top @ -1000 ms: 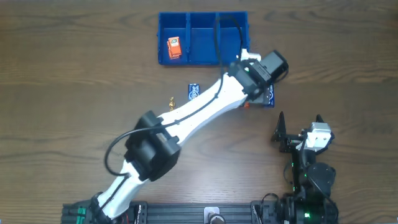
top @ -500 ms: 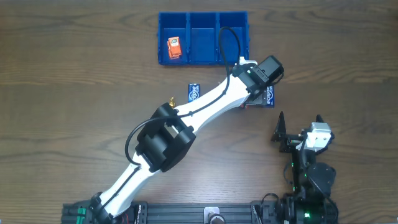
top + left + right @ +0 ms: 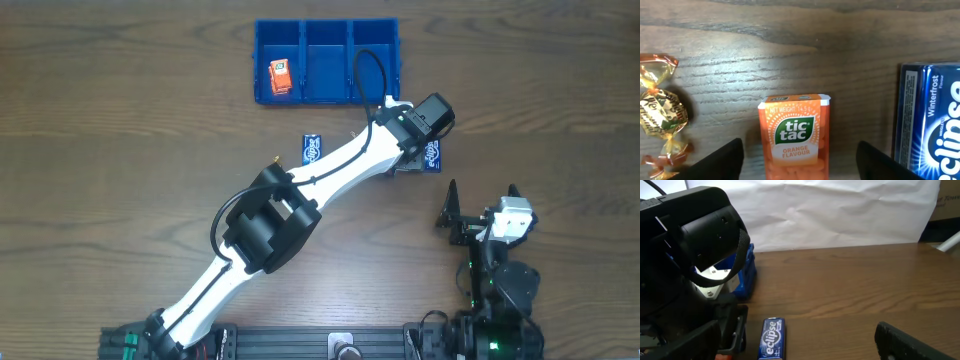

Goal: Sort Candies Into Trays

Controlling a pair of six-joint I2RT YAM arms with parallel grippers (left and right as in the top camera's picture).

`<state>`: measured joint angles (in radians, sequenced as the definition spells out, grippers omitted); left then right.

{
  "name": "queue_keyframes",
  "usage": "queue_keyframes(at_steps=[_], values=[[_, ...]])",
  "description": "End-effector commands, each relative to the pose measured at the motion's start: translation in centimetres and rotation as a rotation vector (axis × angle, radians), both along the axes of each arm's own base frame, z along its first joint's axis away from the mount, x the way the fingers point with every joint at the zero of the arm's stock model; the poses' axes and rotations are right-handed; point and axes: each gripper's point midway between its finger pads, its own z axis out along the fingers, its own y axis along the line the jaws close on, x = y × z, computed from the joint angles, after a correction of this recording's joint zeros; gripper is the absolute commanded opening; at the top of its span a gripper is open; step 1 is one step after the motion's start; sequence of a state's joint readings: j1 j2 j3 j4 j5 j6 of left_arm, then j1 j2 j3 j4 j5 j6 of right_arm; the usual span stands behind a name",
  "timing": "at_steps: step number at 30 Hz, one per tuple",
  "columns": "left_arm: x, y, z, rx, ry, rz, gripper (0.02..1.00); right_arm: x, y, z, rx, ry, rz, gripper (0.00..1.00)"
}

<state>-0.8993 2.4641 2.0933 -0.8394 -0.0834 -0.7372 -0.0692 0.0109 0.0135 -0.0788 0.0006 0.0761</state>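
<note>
Left wrist view: left tool (image 3: 801, 156) status?
— Wide, straddling orange mint box (image 3: 795, 135) on table (image 3: 790, 50); blue gum pack (image 3: 930, 120) and wrapped candy (image 3: 660, 125) flank it. Right tool (image 3: 482, 192) wide, by table's near edge.

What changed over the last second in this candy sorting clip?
The left arm's elbow swung up the top view and its wrist dipped slightly, so the open left hand now flanks the orange mint box; nothing gripped yet. The right hand, the blue tray, the orange candy in its left compartment, the left blue pack and the right blue pack stayed put.
</note>
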Motion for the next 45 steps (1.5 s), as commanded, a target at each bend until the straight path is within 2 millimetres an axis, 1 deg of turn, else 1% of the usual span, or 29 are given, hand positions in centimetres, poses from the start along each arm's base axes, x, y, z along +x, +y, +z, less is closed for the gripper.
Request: queue_keyframes(at_steps=[1, 7, 16, 21, 29, 34, 36, 39, 40, 41, 42, 45], values=[[0.8, 0.8, -0.9, 0.011, 0.007, 0.028, 0.673, 0.0, -0.4, -0.2, 0.012, -0.001, -0.020, 0.998], [0.8, 0.9, -1.4, 0.016, 0.015, 0.029, 0.645, 0.0, -0.4, -0.2, 0.012, -0.001, -0.020, 0.998], [0.7, 0.9, -2.0, 0.019, 0.026, 0.027, 0.573, 0.0, -0.4, -0.2, 0.012, -0.001, -0.020, 0.998], [0.6, 0.8, -2.0, 0.019, 0.024, 0.022, 0.511, 0.0, -0.4, -0.2, 0.012, -0.001, -0.020, 0.998], [0.6, 0.8, -2.1, 0.020, 0.025, 0.022, 0.386, 0.0, -0.4, -0.2, 0.012, -0.001, -0.020, 0.998], [0.7, 0.7, -2.0, 0.020, 0.022, 0.017, 0.332, 0.0, -0.4, -0.2, 0.012, -0.001, -0.020, 0.996], [0.9, 0.7, -1.2, 0.026, 0.009, 0.009, 0.325, 0.0, -0.4, -0.2, 0.012, -0.001, -0.020, 0.998], [1.9, 0.9, 1.8, 0.059, -0.047, 0.007, 0.316, 0.0, -0.4, -0.2, 0.012, -0.001, -0.020, 0.998], [2.4, 1.0, 3.6, 0.067, -0.080, 0.005, 0.318, 0.0, -0.4, -0.2, 0.012, -0.001, -0.020, 0.998], [2.8, 1.2, 4.7, 0.069, -0.101, 0.005, 0.316, 0.0, -0.4, -0.2, 0.012, -0.001, -0.020, 0.996], [3.6, 1.5, 6.9, 0.066, -0.139, 0.003, 0.323, 0.0, -0.4, -0.2, 0.012, -0.001, -0.020, 0.998], [5.5, 2.7, 12.3, 0.041, -0.239, -0.008, 0.323, 0.0, -0.4, -0.2, 0.012, -0.001, -0.020, 1.000]])
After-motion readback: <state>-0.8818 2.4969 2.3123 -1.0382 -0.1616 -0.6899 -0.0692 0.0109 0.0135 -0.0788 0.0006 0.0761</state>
